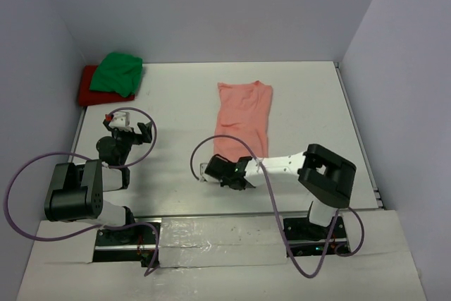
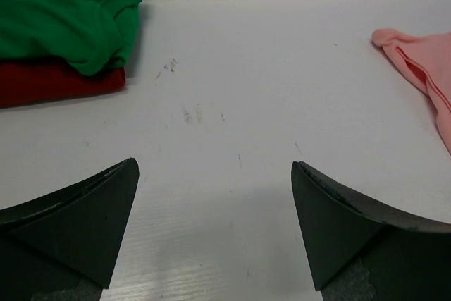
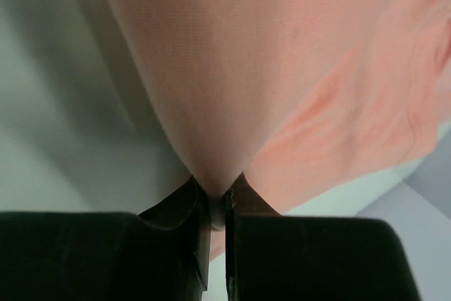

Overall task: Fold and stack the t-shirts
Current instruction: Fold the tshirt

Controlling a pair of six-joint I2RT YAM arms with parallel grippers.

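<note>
Now my right gripper [image 3: 217, 199] pinches the hem of the salmon-pink t-shirt [image 1: 244, 114], well right of the green t-shirt [image 1: 118, 73]; my left gripper [image 2: 213, 166] gapes wide. Pulling fast could slip this thin pinch.

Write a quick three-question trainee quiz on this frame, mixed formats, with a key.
1. True or false: the green shirt lies under the red shirt.
2. What does the right gripper pinch? A) the red shirt B) the salmon-pink shirt C) the green shirt
3. In a few words: is the left gripper open or shut, and what does it hold?

Key
1. False: the green shirt lies on top of the red one.
2. B
3. Open, holding nothing.
</note>
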